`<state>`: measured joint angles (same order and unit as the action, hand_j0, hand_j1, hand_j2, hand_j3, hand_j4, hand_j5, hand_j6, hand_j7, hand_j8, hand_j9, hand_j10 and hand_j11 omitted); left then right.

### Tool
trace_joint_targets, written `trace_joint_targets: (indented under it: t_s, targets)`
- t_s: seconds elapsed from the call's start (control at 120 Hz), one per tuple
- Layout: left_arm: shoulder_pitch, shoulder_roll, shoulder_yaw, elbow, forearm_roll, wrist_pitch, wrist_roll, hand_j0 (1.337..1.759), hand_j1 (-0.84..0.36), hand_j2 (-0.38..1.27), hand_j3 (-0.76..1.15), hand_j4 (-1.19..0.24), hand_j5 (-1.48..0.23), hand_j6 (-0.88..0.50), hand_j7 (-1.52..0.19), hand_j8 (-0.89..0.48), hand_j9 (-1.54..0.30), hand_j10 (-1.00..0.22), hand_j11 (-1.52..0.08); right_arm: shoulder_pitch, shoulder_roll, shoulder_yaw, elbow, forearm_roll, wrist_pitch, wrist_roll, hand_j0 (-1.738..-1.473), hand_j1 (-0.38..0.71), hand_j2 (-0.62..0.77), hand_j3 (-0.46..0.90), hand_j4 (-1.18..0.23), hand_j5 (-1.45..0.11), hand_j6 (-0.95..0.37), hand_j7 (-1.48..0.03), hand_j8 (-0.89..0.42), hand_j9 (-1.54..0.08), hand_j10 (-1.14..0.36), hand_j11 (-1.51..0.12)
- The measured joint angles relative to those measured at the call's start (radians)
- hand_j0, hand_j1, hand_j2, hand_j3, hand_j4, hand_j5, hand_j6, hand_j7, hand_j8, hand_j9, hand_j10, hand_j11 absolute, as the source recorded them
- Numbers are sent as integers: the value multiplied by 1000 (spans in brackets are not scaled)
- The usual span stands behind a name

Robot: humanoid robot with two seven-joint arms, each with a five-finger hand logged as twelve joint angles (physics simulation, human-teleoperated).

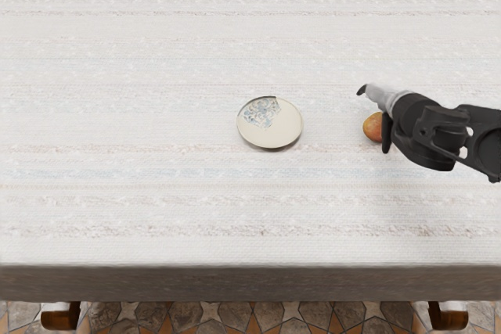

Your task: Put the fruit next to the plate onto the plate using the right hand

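Observation:
A small round plate point(270, 123), cream with a bluish pattern on its upper left part, lies near the middle of the table. To its right an orange-red fruit point(372, 126) sits on the table, well apart from the plate. My right hand point(385, 119) comes in from the right edge and sits directly against the fruit's right side, covering part of it. One finger points up and to the left above the fruit, another curls down in front of it. The fruit rests on the table surface.
The table point(156, 193) carries a pale striped cloth. Its front edge runs across the bottom of the view, with wooden legs and a tiled floor below.

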<state>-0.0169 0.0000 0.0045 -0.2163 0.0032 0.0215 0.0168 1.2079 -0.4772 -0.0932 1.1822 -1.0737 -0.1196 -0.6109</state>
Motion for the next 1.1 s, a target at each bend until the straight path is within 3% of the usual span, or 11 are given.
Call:
trace_joint_targets:
  t_s: [0.925, 1.1]
  targets:
    - [0, 0, 0, 0, 0, 0, 0, 1658, 349, 0, 0, 0, 0, 0, 0, 0, 0, 0, 0, -27, 6, 10, -9, 6, -3, 0, -1658, 116, -93, 0, -396, -516, -399, -514, -397, -516, -396, -516]
    - [0, 0, 0, 0, 0, 0, 0, 1658, 349, 0, 0, 0, 0, 0, 0, 0, 0, 0, 0, -29, 8, 10, -15, 6, -2, 0, -1655, 142, -87, 0, -451, -604, -459, -593, -330, -605, -450, -605]
